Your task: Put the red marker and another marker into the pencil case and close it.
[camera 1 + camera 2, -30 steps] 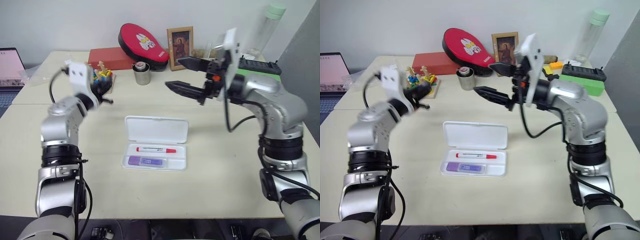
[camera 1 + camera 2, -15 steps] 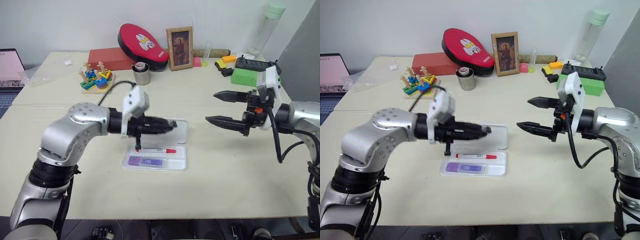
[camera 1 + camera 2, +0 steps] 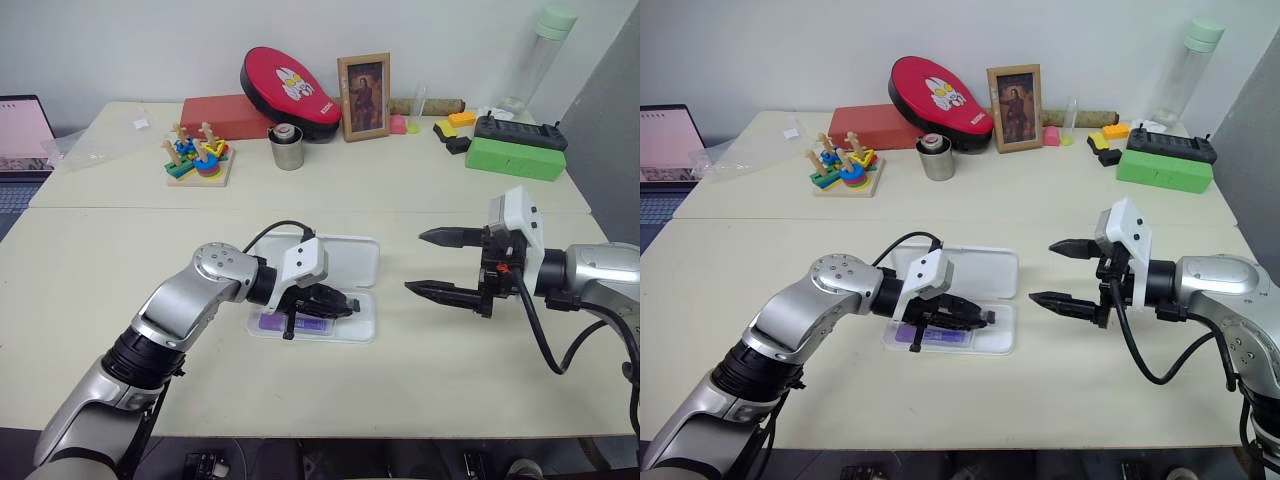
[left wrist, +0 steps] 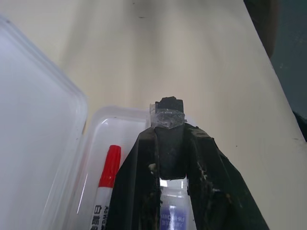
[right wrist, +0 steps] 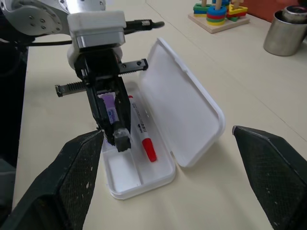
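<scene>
Pale beige table (image 3: pixel 120 250), white wall behind. The pencil case (image 3: pixel 345 262) lies open mid-table, lid up; the red marker (image 5: pixel 143 132) and the purple marker (image 5: pixel 109 108) lie side by side in its tray. Left gripper (image 3: pixel 343 304) hangs over the tray, fingers closed on a small dark object. Right gripper (image 3: pixel 428 262) sits right of the case, fingers spread wide, empty. Along the back: steel cup (image 3: pixel 286 147), picture frame (image 3: pixel 363 96), green box (image 3: pixel 515 157), stacking toy (image 3: pixel 198 157).

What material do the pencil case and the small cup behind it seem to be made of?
The pencil case looks like thin white plastic, smooth and slightly translucent: the table's tone shows faintly through the raised lid. The small cup appears to be brushed metal, probably steel, judging by its grey, softly reflective wall.
</scene>
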Action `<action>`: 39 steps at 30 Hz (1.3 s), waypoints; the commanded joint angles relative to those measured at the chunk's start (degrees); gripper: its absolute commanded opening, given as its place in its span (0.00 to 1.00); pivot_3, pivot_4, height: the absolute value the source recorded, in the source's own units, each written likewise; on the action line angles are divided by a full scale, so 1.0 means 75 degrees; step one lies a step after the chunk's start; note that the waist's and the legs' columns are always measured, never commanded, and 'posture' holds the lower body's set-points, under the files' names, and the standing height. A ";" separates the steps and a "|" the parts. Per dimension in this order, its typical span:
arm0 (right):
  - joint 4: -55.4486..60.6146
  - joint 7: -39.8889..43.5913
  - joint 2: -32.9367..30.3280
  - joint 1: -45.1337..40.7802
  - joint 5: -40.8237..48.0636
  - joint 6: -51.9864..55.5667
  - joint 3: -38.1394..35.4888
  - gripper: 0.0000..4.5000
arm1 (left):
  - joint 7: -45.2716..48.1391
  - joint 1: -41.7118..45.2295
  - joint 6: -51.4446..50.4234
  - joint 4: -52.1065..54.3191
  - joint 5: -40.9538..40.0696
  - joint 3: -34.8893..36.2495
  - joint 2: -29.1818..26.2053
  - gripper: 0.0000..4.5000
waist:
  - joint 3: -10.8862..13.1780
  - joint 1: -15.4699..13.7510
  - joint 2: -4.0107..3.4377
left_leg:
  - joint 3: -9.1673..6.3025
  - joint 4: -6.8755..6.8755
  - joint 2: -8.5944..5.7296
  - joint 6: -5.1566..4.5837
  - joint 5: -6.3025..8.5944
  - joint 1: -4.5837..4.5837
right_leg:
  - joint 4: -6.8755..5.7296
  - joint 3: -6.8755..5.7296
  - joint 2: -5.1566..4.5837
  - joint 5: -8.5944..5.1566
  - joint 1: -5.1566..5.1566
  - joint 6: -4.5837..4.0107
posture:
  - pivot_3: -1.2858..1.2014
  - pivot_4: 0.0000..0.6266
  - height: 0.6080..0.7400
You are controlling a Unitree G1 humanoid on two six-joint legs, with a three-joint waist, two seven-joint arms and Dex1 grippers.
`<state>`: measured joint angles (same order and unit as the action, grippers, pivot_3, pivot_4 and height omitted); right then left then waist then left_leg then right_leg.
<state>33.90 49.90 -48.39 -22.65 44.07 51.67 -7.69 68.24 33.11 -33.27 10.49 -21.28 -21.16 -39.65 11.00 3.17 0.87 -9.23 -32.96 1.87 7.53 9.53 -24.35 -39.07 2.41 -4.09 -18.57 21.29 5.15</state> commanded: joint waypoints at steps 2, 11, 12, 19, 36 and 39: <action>0.0323 0.0136 -0.0322 0.0220 0.0029 -0.0062 0.0117 1.00 | 0.0054 -0.0030 0.0145 0.0057 0.0246 -0.0114 0.0087 0.09 | 0.0000 -0.0015 0.0000 | 0.0000 -0.0001 0.0000 0.0000 0.0000 0.0000 | 0.0000 0.0000 0.0000 0.0000 -0.0001 0.0000 | 0.52 0.24 1.00; 0.0334 0.0024 -0.0299 0.0155 0.0086 -0.0158 0.0255 1.00 | -0.0060 0.0010 0.0259 -0.0250 0.0753 -0.0378 0.0491 0.09 | 0.0000 -0.0016 0.0000 | -0.0001 -0.0007 0.0000 0.0000 0.0000 0.0001 | -0.0001 -0.0002 0.0000 0.0001 -0.0005 0.0002 | 0.52 0.24 1.00; 0.0344 0.0005 -0.0283 0.0151 0.0097 -0.0151 0.0261 1.00 | -0.0058 0.0014 0.0250 -0.0245 0.0760 -0.0381 0.0537 0.09 | -0.0001 -0.0015 0.0000 | -0.0001 -0.0007 0.0000 0.0000 0.0000 0.0001 | -0.0001 -0.0002 0.0000 0.0001 -0.0005 0.0002 | 0.52 0.24 1.00; 0.0375 -0.0073 -0.0270 0.0157 0.0110 -0.0129 0.0285 1.00 | 0.0038 -0.0012 0.0146 -0.0190 0.0816 -0.0413 0.0629 0.09 | -0.0001 -0.0012 0.0000 | -0.0001 -0.0007 0.0000 0.0001 0.0000 0.0001 | -0.0002 -0.0002 0.0000 0.0001 -0.0005 0.0001 | 0.52 0.24 1.00; 0.0263 -0.0110 -0.0251 0.0084 0.0081 -0.0170 0.0348 1.00 | 0.0020 0.0024 -0.0113 -0.0108 0.0703 -0.0231 0.0580 0.84 | -0.0001 -0.0012 0.0000 | -0.0001 -0.0008 0.0000 0.0001 -0.0001 0.0001 | -0.0002 -0.0002 0.0000 0.0001 -0.0006 0.0002 | 0.52 0.24 1.00; 0.0231 -0.0100 -0.0246 0.0048 0.0091 -0.0183 0.0358 1.00 | -0.0019 0.0038 -0.0144 -0.0055 0.0607 -0.0160 0.0649 0.96 | -0.0001 -0.0012 0.0000 | -0.0002 -0.0008 0.0000 0.0001 -0.0001 0.0001 | -0.0002 -0.0002 0.0000 0.0001 -0.0007 0.0002 | 0.52 0.24 1.00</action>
<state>34.98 48.94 -50.39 -21.30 44.05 51.53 -4.30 68.15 32.70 -34.58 8.42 -15.64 -24.23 -35.31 11.00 3.08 0.87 -9.25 -33.02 1.87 7.54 9.52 -24.34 -39.08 2.39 -4.09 -18.56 21.23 5.16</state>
